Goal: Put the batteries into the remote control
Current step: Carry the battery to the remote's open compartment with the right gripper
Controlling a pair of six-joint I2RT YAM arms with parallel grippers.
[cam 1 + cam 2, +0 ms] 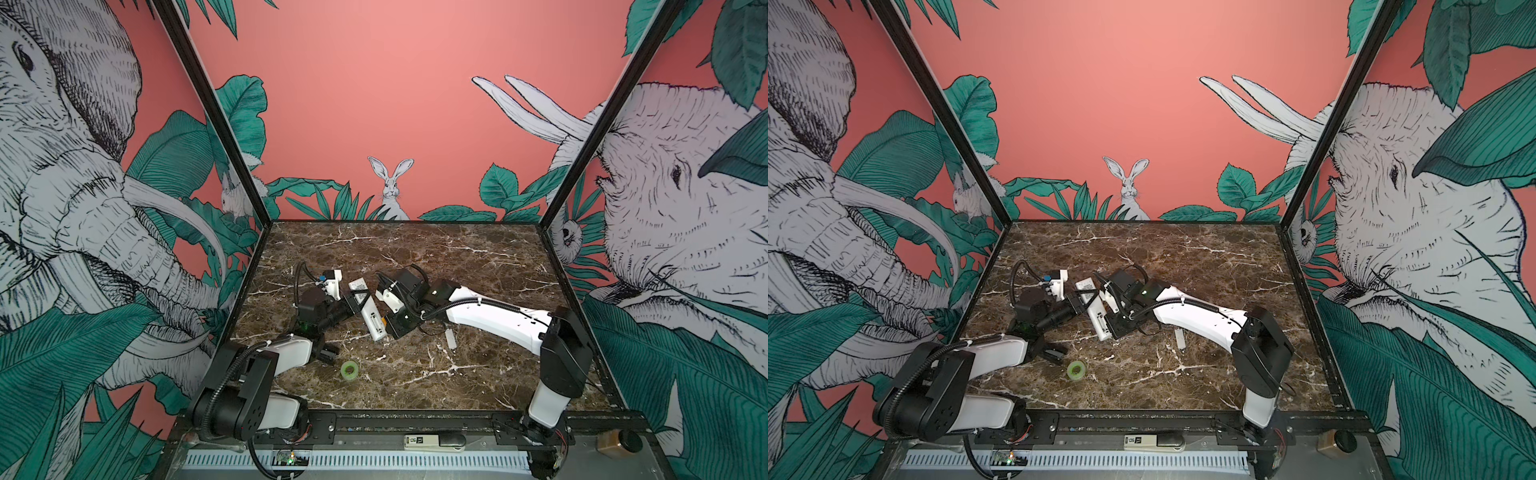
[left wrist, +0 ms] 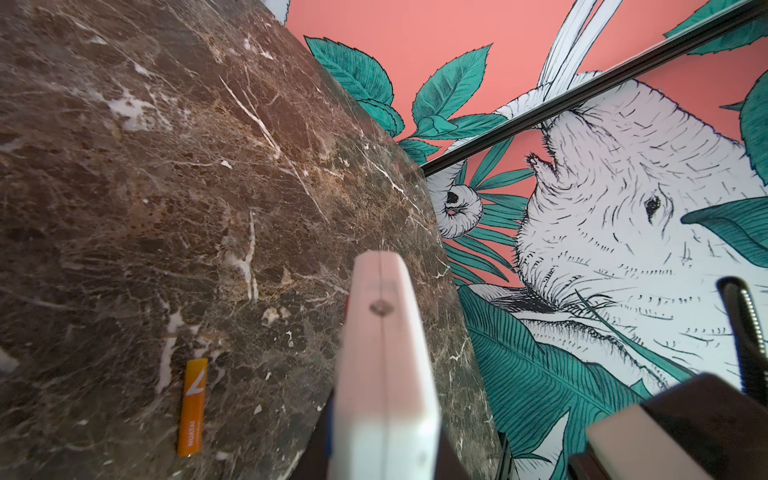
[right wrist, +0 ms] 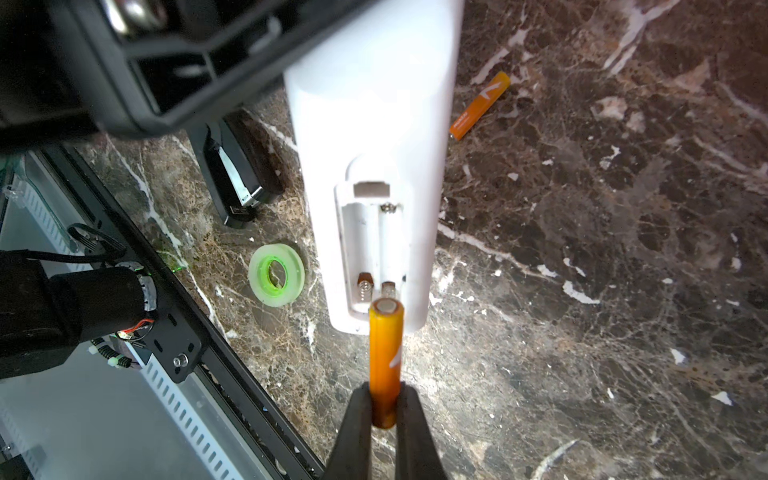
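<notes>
Remote control [image 1: 371, 318] is located left of centre on the marble table [image 1: 415, 257], lying on a diagonal in both top views with its white back uppermost. Left gripper [image 1: 360, 300] crosses it at roughly mid-length and is clamped on the body, one jaw on each long edge. In the left wrist view the remote control [image 2: 386, 374] appears edge-on and runs away from the camera, and the jaws themselves are not clearly seen there. The battery bay [image 3: 374, 249] is uncovered and both slots are empty, with a coil spring showing at the near end. Right gripper [image 3: 384, 399] is pinching the held battery [image 3: 386, 353] by its rear end, fingers [image 3: 357, 419] pressed against either side. The held battery points lengthwise at the bay. Its silvery tip sits at the near end wall of the bay, in line with the slot beside the sprung one. Whether the tip touches the remote control cannot be settled from this angle. The loose battery [image 3: 480, 106] lies flat on the marble beside the remote control's far half and apart from both grippers, and it also shows in the left wrist view [image 2: 193, 409]. A green tape roll [image 1: 349, 369] lies flat nearer the front rail. A small grey cover piece [image 1: 450, 338] rests on the marble just under the right forearm.
</notes>
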